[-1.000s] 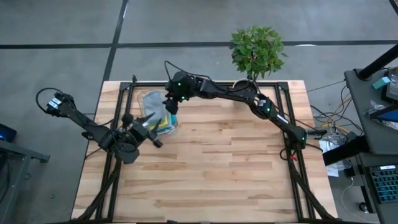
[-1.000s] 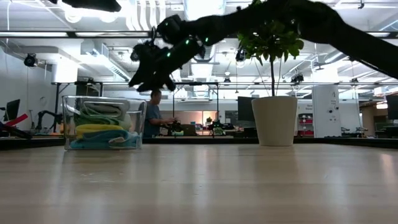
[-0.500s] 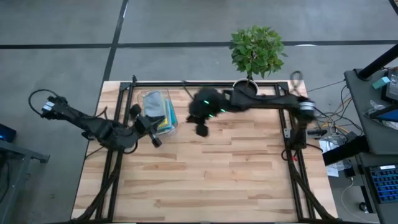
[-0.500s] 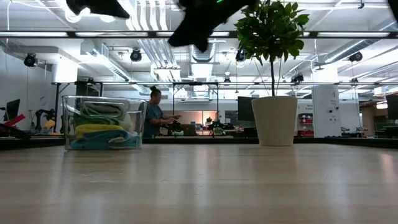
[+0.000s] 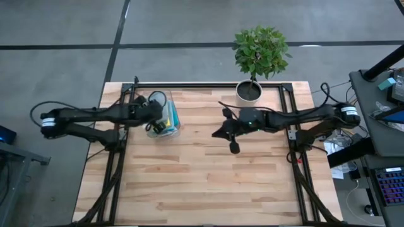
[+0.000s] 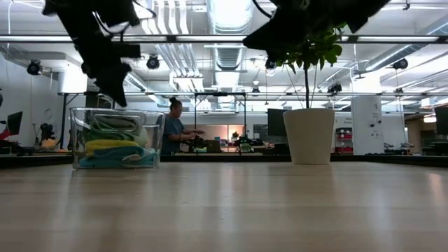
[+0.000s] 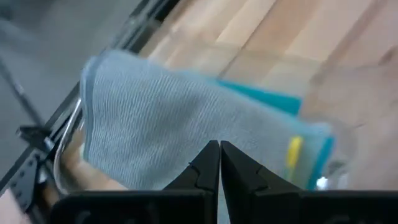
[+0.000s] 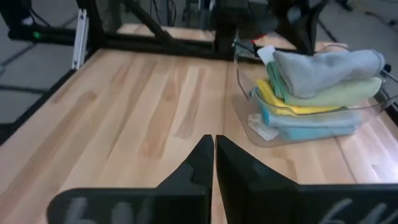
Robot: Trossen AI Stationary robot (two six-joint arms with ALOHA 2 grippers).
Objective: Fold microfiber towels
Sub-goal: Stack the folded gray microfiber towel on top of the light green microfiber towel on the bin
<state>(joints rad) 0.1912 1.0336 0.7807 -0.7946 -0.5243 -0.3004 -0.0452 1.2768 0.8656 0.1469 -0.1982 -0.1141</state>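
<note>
The microfiber towels [image 8: 317,93] lie stacked in a clear plastic bin [image 5: 169,121] at the table's far left. A grey one [image 7: 155,124] is on top, with olive green, yellow and teal below it. My left gripper [image 7: 219,155] is shut and hangs just above the bin [image 6: 115,138]; the low view shows its tips clear of the rim. My right gripper [image 8: 213,146] is shut and empty. It hovers high over the middle of the table [image 5: 232,142], pointing toward the bin.
A potted plant [image 5: 251,88] in a white pot [image 6: 309,136] stands at the far edge, right of centre. Black frame rails [image 5: 208,85] run along the far and side edges. Bare wood [image 5: 208,183] spreads across the near half. A person [image 6: 171,129] is in the room behind.
My left gripper has come down over the bin, tipping downward, and has shut. My right gripper has drawn back from above the bin toward the table's right, to above the table's middle, and has shut. The towels have stayed in the bin.
</note>
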